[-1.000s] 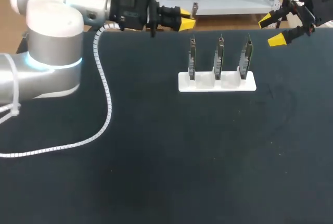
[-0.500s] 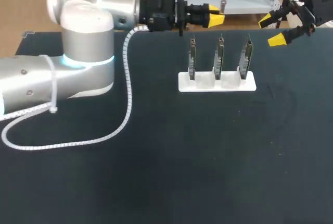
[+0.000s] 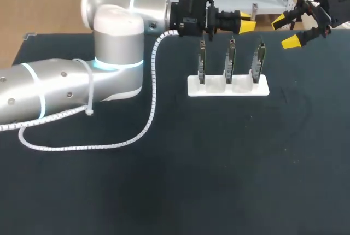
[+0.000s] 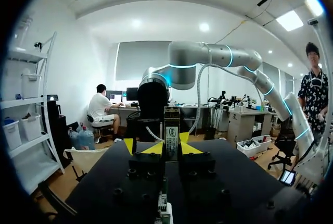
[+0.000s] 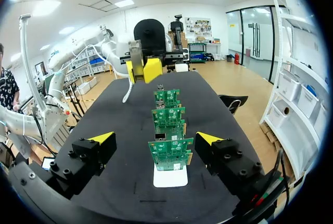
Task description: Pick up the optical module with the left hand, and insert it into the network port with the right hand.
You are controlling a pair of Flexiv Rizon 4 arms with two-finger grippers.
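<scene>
In the left claw (image 4: 170, 148), the optical module (image 4: 171, 124) stands upright.

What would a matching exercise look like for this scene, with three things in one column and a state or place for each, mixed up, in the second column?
Column one:
1. left gripper
2. right gripper
3. white holder

Column two:
A. open, holding nothing
B. standing on the table with three circuit boards upright in it
C. shut on the optical module

Pairs: 1-C, 2-A, 3-B
</scene>
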